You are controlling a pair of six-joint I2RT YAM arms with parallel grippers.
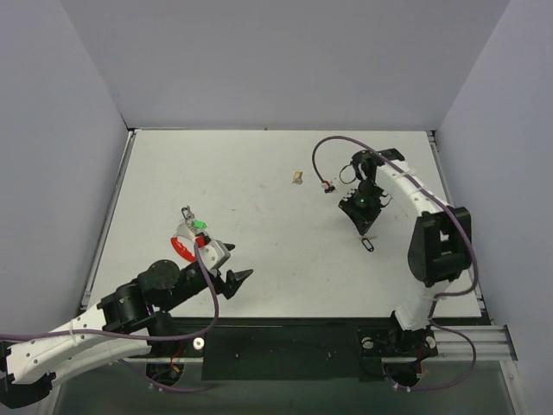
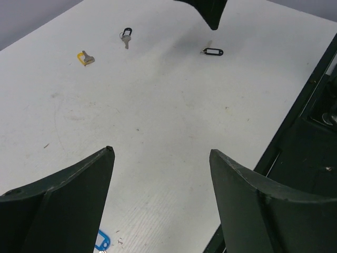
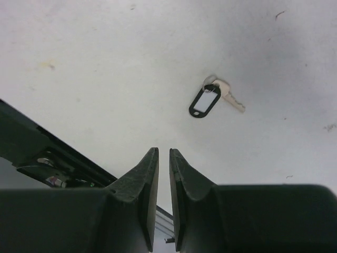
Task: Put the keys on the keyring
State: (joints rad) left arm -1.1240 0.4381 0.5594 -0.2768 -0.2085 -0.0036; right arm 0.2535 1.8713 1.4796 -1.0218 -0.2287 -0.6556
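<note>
Two arms reach over the white table (image 1: 259, 164) in very different poses.

The left arm is held high, stretched from the near left corner toward the middle with its forearm almost flat. The left gripper (image 1: 238, 283) points toward the table's centre. Its fingers (image 2: 79, 179) are spread wide, with only bare table between them. The keyring (image 1: 190, 235) lies just beside this gripper on its far left side, a bunch of red, white and green pieces. A blue tag (image 2: 101, 241) shows at the bottom edge of the left wrist view.

The right arm rises from its base and folds at a high elbow. It runs out toward the far right, then bends back so that the right gripper (image 3: 163, 155) points down at the table. Its jaws are drawn almost together, leaving a thin slit with nothing in it. The tips do not touch the surface.

The black-tagged key (image 3: 206, 101) lies flat just ahead of those tips, not between them. It has an oblong black fob with a white label, and a silver blade sticks out beside it. Farther back on the right half lies the black-headed key (image 2: 125, 37) on its own small ring. The yellow-headed key (image 2: 84, 58) lies near it, toward the middle. All three keys are well apart from the keyring.
</note>
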